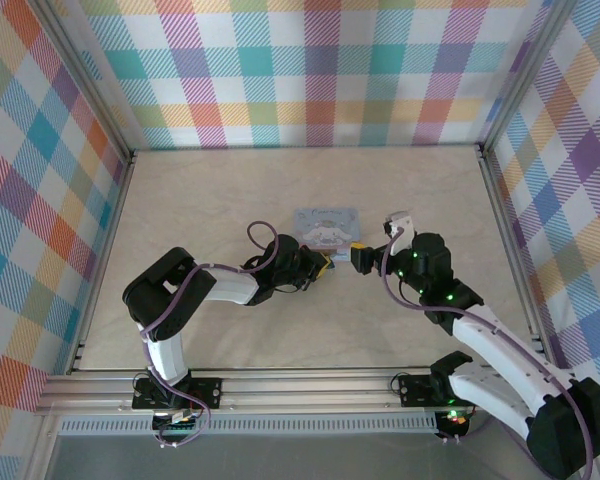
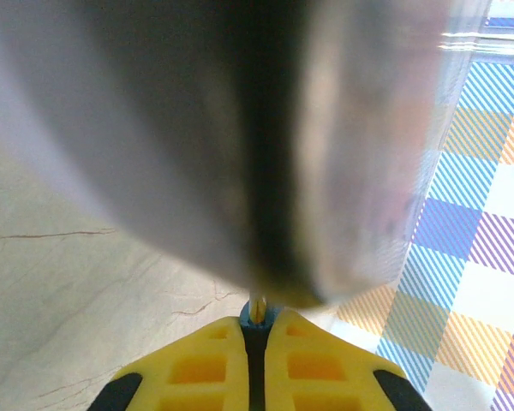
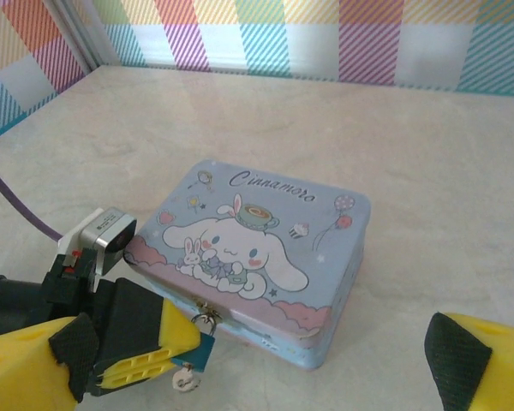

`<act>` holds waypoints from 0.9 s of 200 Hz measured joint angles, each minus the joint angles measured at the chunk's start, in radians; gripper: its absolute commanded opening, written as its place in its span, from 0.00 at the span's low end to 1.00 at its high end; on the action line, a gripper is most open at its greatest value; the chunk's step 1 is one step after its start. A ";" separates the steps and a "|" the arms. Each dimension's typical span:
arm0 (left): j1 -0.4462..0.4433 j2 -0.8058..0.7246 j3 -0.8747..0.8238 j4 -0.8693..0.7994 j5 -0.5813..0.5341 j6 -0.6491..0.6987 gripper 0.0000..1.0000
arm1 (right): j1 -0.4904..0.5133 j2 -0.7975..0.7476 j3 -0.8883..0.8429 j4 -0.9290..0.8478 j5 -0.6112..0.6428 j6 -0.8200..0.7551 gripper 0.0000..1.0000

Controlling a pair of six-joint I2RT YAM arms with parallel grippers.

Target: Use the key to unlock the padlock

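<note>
My left claw [image 1: 322, 265] lies low over the table [image 1: 210, 200] and reaches to the front side of the pale blue tin box [image 1: 325, 226], which has a cartoon dog on its lid. Its yellow fingers [image 2: 197, 368] are pressed together, and between their tips sits the padlock [image 2: 247, 320]. In my left wrist camera a small blue corner of it shows. A thin metal piece [image 2: 257, 306] goes up from there toward the tin box, which is so near to this camera that it is one big grey blur.

My right wrist camera sees it more clearly. The padlock [image 3: 202, 349] is dark blue and hangs at the latch [image 3: 207, 318] in the middle of the front wall of the tin box [image 3: 257, 248], whose lid is down. The left claw [image 3: 188, 342] grips the padlock from the left side. A small pale round piece [image 3: 184, 380] hangs just under the padlock, but it is too small for me to say what it is.

My right claw [image 1: 363, 256] is wide apart and holds nothing. It is near the front right corner of the tin box and points toward the left claw. In its own camera the two yellow fingers with black tips [image 3: 450, 342] are at the two lower corners, far from each other. The padlock is between them, nearer to the left one.
</note>
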 measured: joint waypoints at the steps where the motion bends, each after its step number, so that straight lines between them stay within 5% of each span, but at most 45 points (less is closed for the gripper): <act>1: 0.000 0.000 0.000 0.000 0.000 0.000 0.08 | 0.000 0.000 0.000 0.000 0.000 -0.002 1.00; 53: 0.000 -0.001 0.000 -0.003 0.000 0.000 0.08 | 0.000 0.013 -0.002 0.060 -0.028 -0.114 1.00; 180: 0.000 -0.001 0.005 -0.007 0.001 -0.008 0.08 | 0.042 0.122 0.041 -0.074 -0.167 -0.756 1.00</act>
